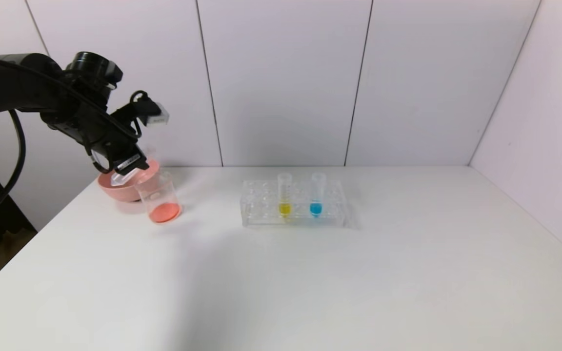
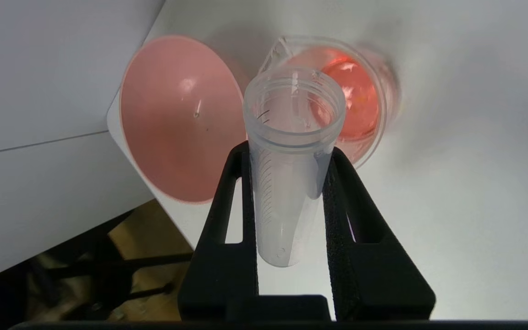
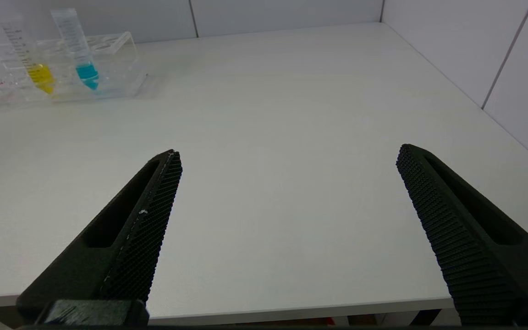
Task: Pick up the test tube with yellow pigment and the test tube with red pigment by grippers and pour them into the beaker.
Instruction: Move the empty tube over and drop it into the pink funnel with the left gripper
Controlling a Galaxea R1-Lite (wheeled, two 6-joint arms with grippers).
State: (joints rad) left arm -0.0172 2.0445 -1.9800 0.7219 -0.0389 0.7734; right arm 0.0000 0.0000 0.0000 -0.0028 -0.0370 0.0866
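My left gripper (image 2: 291, 183) clamps the emptied test tube with red pigment (image 2: 291, 156), mouth up near the beaker (image 1: 160, 197). Swinging away carelessly could knock the beaker or drip red on the table (image 1: 310, 273). My right gripper (image 3: 287, 183) hangs wide open.

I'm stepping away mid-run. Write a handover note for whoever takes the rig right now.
Left gripper: shut on the emptied red tube, tilted with its mouth up, near the beaker, beside the pink bowl.
Right gripper: open, empty, low over the table, away from the rack.
Done: red liquid is in the beaker.
Left: the yellow tube stands in the rack next to the blue tube; pick it up and pour it in.
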